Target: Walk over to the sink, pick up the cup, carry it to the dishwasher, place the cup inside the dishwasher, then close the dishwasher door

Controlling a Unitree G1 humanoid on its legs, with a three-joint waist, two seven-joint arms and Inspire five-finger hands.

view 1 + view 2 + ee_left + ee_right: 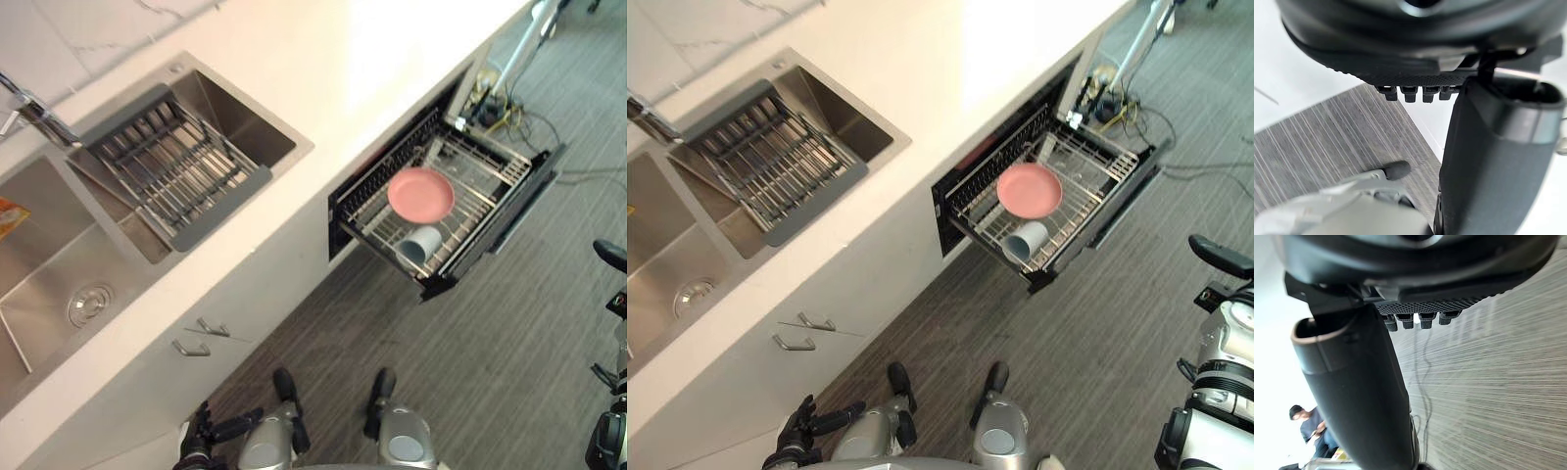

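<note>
Lying in the open dishwasher (509, 211) rack beside a pink plate (421, 194), pale blue cup (421, 245), left hand (808, 426) and right hand (1425, 298) hanging low, fingers loose, both empty, sink (59, 264) well apart.

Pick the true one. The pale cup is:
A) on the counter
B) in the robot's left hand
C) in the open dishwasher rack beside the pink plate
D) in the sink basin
C: the cup sits in the pulled-out dishwasher rack, right next to the pink plate.
</note>
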